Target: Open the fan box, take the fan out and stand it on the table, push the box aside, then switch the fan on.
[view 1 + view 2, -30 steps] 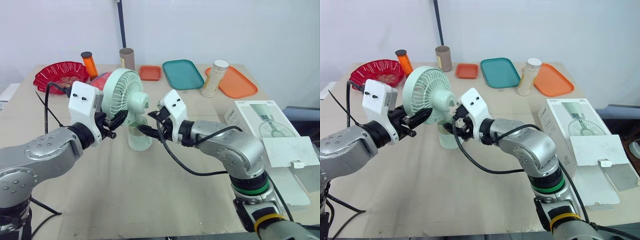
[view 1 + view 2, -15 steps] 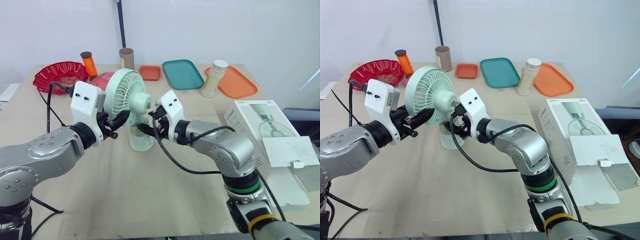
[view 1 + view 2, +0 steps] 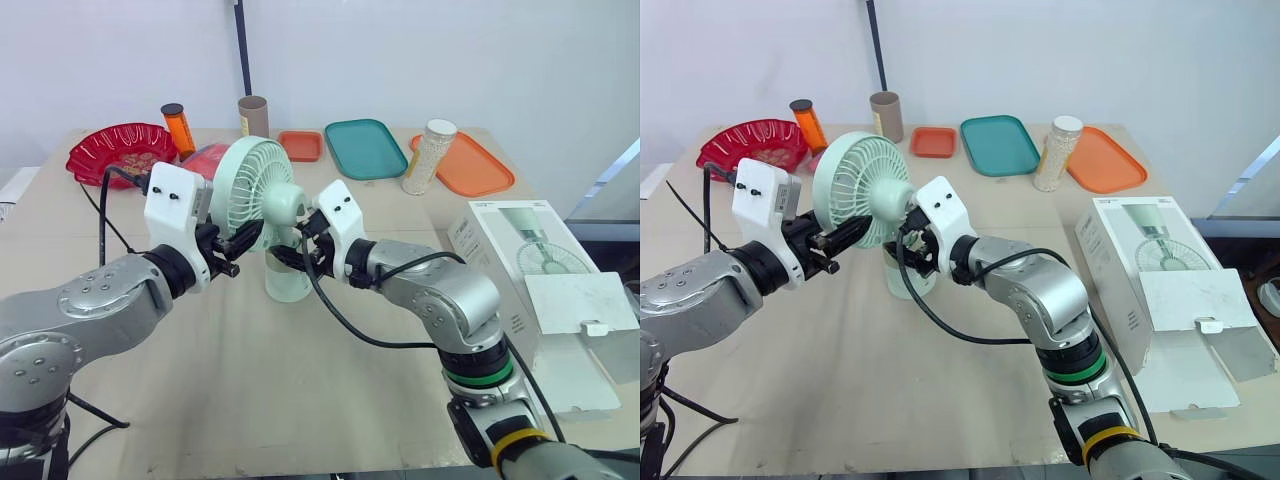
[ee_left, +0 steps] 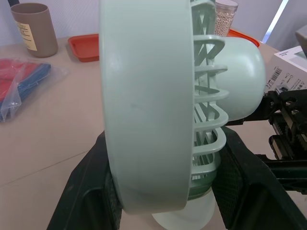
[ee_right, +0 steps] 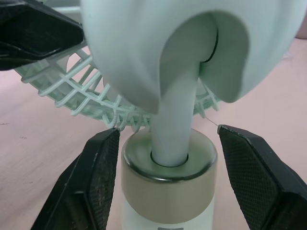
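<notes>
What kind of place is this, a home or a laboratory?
Probably a lab or test room, not a home: a plain table stands against a bare white wall, and unrelated props line its far edge, such as the teal tray, large orange tray and red bowl.

Beige table (image 3: 300,390), plain pale wall (image 3: 480,50)

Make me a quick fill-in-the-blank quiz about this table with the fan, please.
The fan standing on the table is pale ____. The right tool has its fingers on either side of the fan's round ____. The fan box lies open on the robot's ____ side. The scalloped bowl at the far left corner is ____.
Missing words: green; base; right; red.
</notes>
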